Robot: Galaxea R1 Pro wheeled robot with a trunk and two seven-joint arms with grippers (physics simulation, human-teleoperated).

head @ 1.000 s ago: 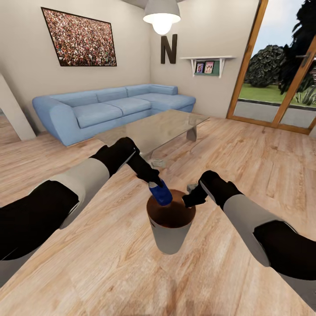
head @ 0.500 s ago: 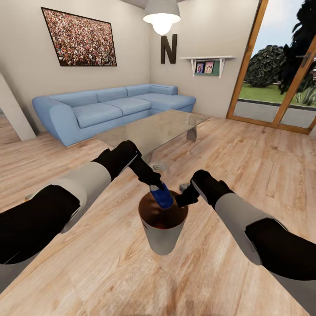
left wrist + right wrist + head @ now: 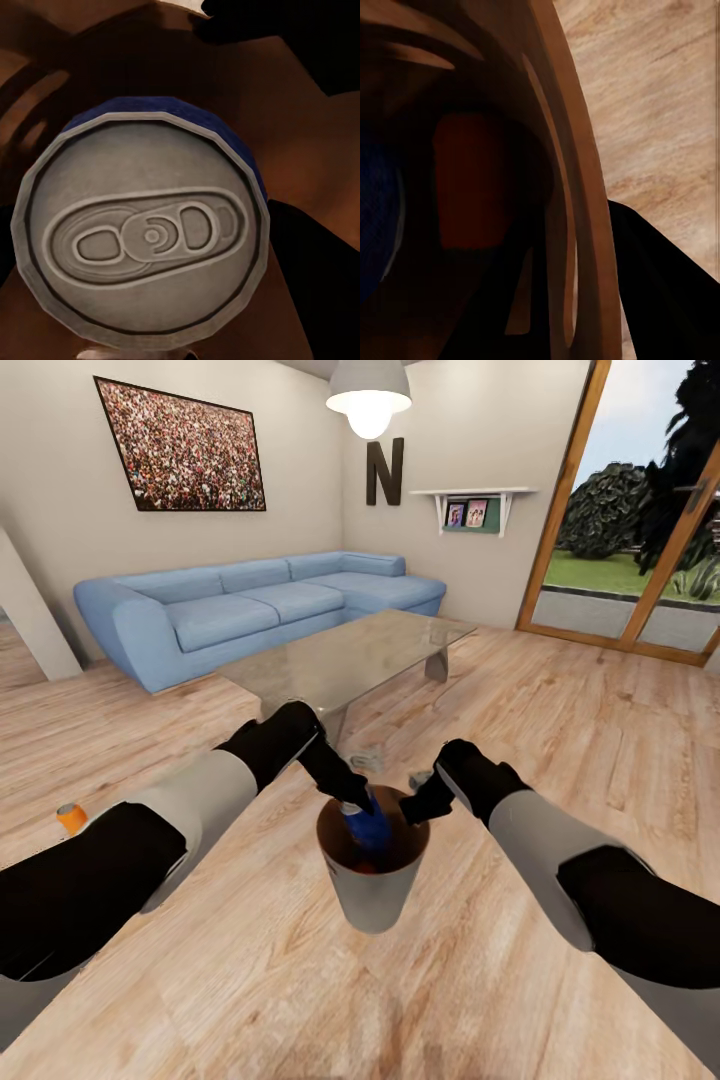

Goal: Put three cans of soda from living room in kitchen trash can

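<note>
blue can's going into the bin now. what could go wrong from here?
1. The right hand grips the trash can by its rim, off the floor; a slip would probably spill it.
2. The left hand holds the blue can tilted just inside the rim; releasing now might knock the rim.
3. An orange can lies on the floor by the left arm and could be left behind.

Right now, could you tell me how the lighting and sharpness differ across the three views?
Head view: bright and even, the ceiling lamp glowing, a faint reflection on the glass coffee table, edges stretched by the wide lens. Left wrist view: the blue can fills the frame, its silver top sharp, the trash can interior dim behind. Right wrist view: dark, shadowed copper wall, the wood floor well lit.
</note>
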